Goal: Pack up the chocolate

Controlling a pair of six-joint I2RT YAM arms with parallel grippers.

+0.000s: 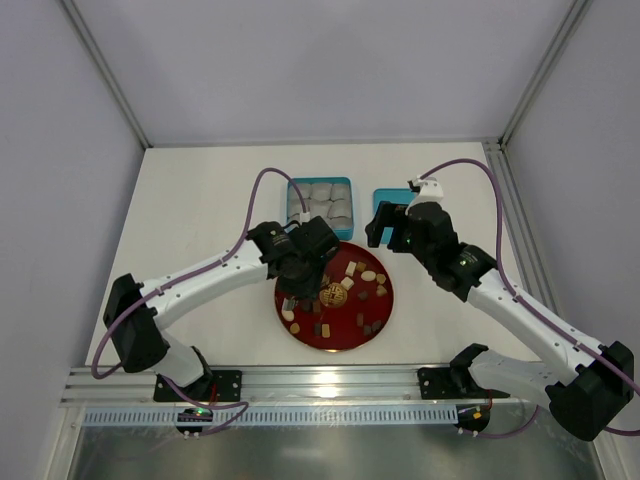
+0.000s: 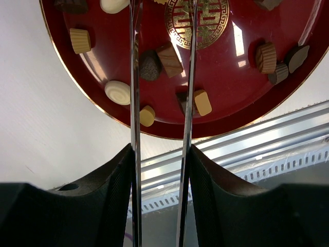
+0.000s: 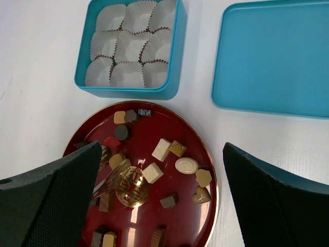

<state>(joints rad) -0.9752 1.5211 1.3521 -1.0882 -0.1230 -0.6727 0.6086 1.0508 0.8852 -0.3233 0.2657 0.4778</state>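
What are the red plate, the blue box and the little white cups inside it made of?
The plate looks like glossy lacquer or plastic: it mirrors the lights, and it has a thin gold rim and a gold emblem. The box and its lid look like painted tin or plastic, smooth and matte with rounded corners; I can't tell which. The cups look like pleated paper, thin with crimped edges.

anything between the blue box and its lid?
Nothing. In the right wrist view, only bare white table separates the box from the lid. The top view agrees.
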